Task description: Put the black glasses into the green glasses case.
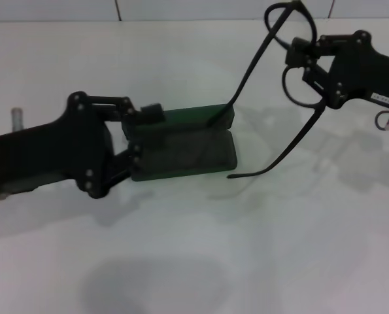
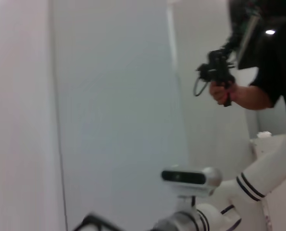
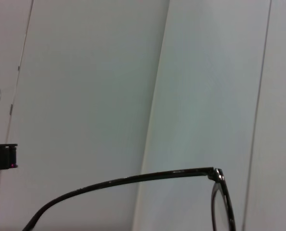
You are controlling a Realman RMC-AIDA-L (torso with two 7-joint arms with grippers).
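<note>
Black glasses (image 1: pixel 292 72) hang from my right gripper (image 1: pixel 306 60), jaws closed on the frame front, lifted near the table's (image 1: pixel 194 261) far right corner with both temples unfolded; one tip dips at the green glasses case's (image 1: pixel 181 145) far right corner. The case lies open mid-table, my left gripper (image 1: pixel 139 134) closing on its left end. I'd swing the frame level over the lining, then lower slowly so no temple catches the rim.

A plain white surface (image 1: pixel 201 248) carries the things. The green glasses case (image 1: pixel 187 147) lies open on it, near its middle.
</note>
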